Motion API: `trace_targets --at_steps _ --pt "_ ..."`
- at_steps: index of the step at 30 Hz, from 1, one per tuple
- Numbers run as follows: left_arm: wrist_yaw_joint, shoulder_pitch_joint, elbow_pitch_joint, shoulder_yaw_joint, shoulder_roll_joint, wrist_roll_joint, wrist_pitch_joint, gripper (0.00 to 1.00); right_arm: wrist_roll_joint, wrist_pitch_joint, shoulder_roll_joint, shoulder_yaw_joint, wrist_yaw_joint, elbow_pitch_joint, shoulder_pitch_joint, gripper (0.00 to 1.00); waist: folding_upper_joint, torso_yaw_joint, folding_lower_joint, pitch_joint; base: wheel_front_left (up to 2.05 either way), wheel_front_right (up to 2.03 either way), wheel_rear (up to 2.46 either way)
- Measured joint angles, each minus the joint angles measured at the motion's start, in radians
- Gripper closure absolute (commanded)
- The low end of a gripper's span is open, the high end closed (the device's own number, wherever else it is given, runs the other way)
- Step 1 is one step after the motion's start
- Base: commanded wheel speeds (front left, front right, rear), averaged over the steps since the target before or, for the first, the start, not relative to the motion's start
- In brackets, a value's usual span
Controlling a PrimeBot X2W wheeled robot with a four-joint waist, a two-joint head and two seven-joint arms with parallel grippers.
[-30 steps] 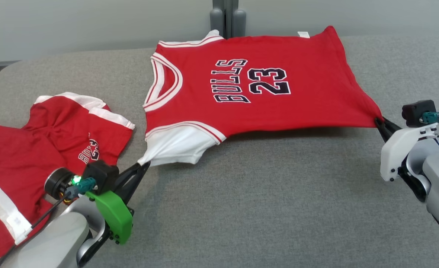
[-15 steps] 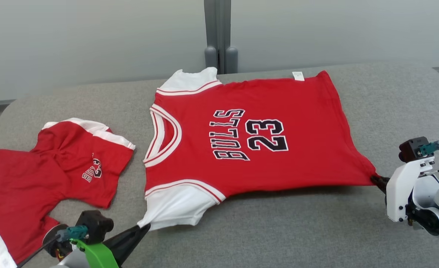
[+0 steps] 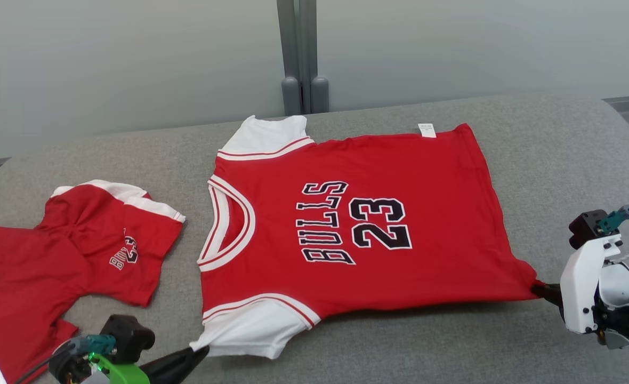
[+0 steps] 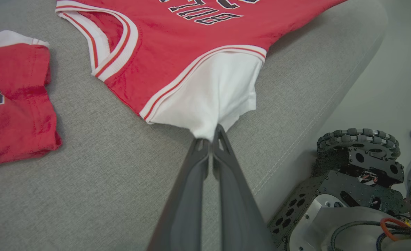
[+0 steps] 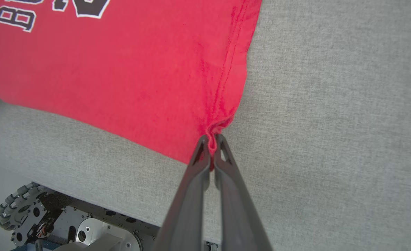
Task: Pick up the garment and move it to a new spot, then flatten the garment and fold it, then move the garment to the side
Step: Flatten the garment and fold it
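On the grey fabric-covered table (image 3: pixel 400 341), just robot-side of the grey upright post (image 3: pixel 298 53), the red basketball jersey with white sleeves and black "BULLS 23" lettering (image 3: pixel 357 224) lies face up and spread wide. Collar is left of the post, hem is right of it. Left gripper (image 4: pixel 210 137) has its jaws pressed together on the edge of the near white sleeve (image 4: pixel 212 94). Right gripper (image 5: pixel 210 139) is likewise clamped on the near hem corner (image 5: pixel 216 122), which puckers at the tips. The head view has tipped upward over the last second, so most of the apparent slide is the camera's. Real change, judged against the post: a second ago the far sleeve overlapped the post's feet. Now it sits just short of them, so the jersey appears drawn slightly toward the robot. The shadow under its near edge has also thinned, so that edge looks lowered. Grips unchanged throughout. A second, crumpled red garment (image 3: pixel 80 250) left of the post and nearer the robot looks undisturbed. Reading: relocation looks finished and flattening is under way. The cloth is taut between the two pinches, and a thin shadow suggests the near edge is not fully down. Letting go and then folding probably come next.
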Motion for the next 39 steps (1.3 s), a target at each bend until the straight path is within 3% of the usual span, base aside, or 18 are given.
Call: trace_targets --at_steps 10,20,39 --pt "0.000 -0.146 0.054 0.016 -0.045 0.025 0.044 1.00 -0.016 0.047 0.004 0.002 0.000 0.032 -0.121 1.00 0.0000 0.006 0.0000 0.064 0.00 0.00 0.00" --pt "0.000 -0.318 0.141 0.001 -0.097 0.021 0.064 1.00 -0.055 0.059 0.060 -0.005 0.000 0.118 -0.258 1.00 0.0000 -0.001 0.0000 0.171 0.00 0.00 0.00" --pt "0.000 -0.542 0.324 -0.090 -0.156 0.008 0.056 1.00 -0.087 -0.015 0.148 0.046 0.000 0.190 -0.394 1.00 0.0000 -0.027 0.0001 0.309 0.00 0.00 0.00"
